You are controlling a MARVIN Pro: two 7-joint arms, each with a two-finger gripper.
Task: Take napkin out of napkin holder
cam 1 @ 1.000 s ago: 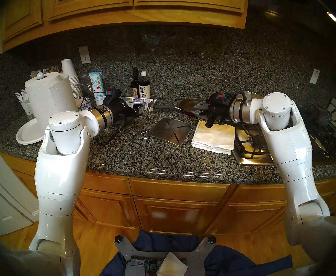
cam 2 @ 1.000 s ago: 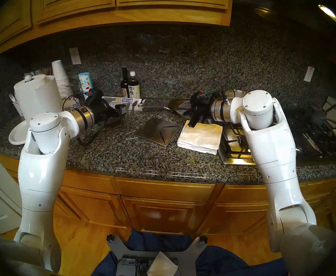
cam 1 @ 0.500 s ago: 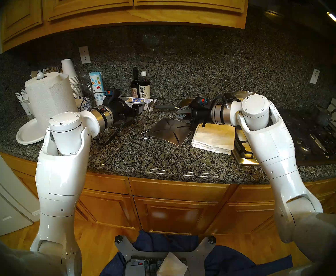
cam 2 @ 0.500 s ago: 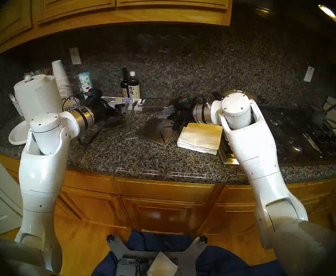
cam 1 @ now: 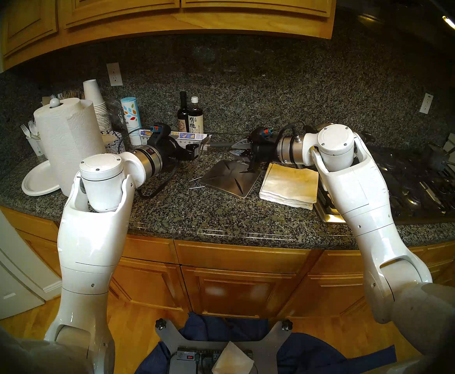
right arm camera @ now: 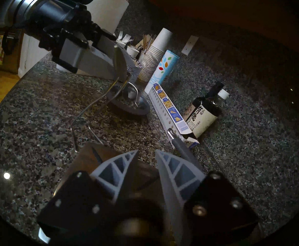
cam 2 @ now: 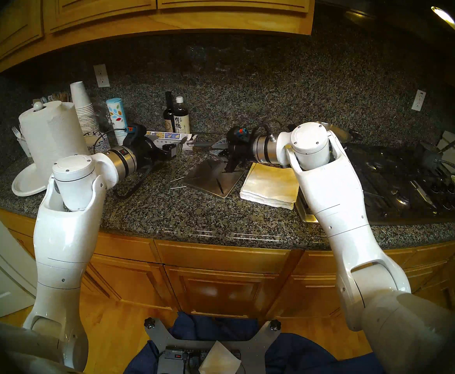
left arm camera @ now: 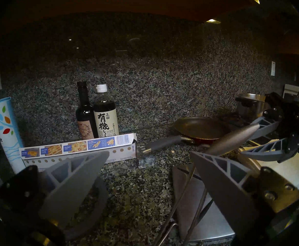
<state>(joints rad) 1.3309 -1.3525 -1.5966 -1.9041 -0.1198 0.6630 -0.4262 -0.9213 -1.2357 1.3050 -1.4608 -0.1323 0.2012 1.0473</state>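
Observation:
The napkin (cam 1: pixel 288 186) (cam 2: pixel 271 186) is a thick white stack lying flat on the counter, right of the napkin holder and off it. The napkin holder (cam 1: pixel 229 179) (cam 2: pixel 210 180) is a bare steel plate. Its wire arm is swung up, and the leaf tip (left arm camera: pixel 234 141) (right arm camera: pixel 119 62) leans against a finger of my left gripper (cam 1: pixel 196 150) (left arm camera: pixel 149 153), whose jaws stand wide open. My right gripper (cam 1: pixel 234 150) (right arm camera: pixel 146 151) hovers over the plate's far edge, pointing left, with a narrow empty gap between its fingers. It touches neither napkin nor plate.
A frying pan (left arm camera: pixel 198 128) sits behind the right gripper, its grey handle (cam 1: pixel 221 145) pointing left. A foil box (cam 1: pixel 186 136) and two bottles (cam 1: pixel 190 117) line the back wall. At the left stand a paper towel roll (cam 1: pixel 67 138) and a paper plate (cam 1: pixel 38 180). The stove (cam 1: pixel 423 181) lies right of the napkin.
My right gripper left the napkin stack and travelled left to the plate's far edge. The left arm shifted a little to the right. The napkin stack stayed where it lay.

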